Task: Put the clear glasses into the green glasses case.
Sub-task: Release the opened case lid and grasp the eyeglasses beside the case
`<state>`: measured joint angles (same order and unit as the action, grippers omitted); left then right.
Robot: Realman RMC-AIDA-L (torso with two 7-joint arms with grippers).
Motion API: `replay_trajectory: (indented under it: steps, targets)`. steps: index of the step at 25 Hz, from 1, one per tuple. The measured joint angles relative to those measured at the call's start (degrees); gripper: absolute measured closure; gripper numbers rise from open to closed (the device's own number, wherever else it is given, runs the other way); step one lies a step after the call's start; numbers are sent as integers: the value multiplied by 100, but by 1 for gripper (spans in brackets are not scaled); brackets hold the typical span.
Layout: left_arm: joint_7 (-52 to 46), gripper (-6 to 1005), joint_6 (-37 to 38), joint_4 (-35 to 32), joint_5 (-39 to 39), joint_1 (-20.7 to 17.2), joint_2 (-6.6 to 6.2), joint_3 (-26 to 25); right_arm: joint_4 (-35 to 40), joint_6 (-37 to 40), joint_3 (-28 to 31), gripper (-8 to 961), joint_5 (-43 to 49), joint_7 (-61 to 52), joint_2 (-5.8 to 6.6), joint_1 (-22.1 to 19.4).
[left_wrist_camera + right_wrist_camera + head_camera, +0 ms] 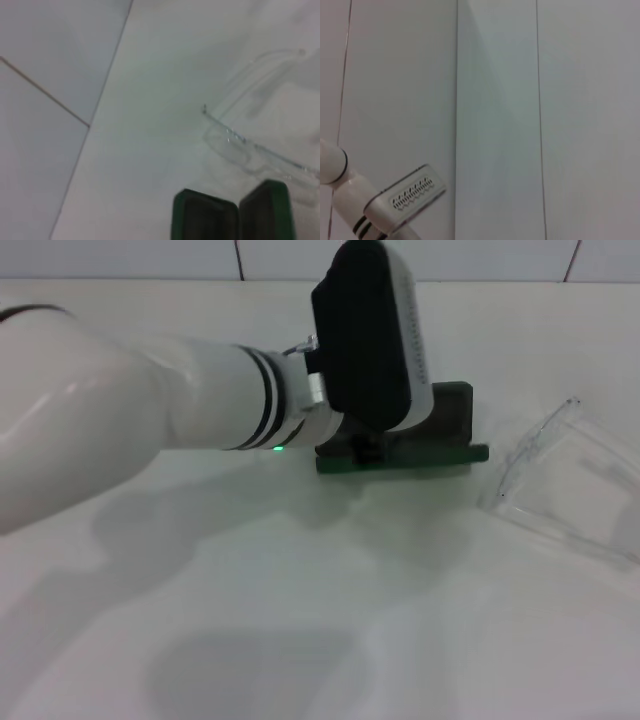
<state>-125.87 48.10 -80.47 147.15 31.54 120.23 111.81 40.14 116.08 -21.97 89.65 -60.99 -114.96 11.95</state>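
The green glasses case [445, 435] lies open on the white table, its dark lining facing up; the left wrist view shows both of its halves [205, 217]. My left gripper [366, 445] reaches in from the left and hangs right over the case's left part, its black and white body hiding much of the case. The clear glasses [560, 475] lie on the table to the right of the case, apart from it, temple arms unfolded; the left wrist view shows them [250, 147] just past the case. The right gripper is out of view.
A white tiled wall [150, 258] rises behind the table. The right wrist view shows only wall tiles and my left arm [395, 202] farther off. My left forearm [120, 430] spans the left half of the table.
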Motion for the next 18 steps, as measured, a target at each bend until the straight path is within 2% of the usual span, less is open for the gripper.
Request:
replay_trajectory:
  steps: [13, 18]
  targets:
    - [-35, 969, -717, 644, -117, -86, 7, 500, -74, 20, -60, 80, 70, -17, -5, 3]
    - [-24, 969, -698, 718, -363, -96, 3, 572, -86, 22, -66, 81, 70, -15, -8, 1]
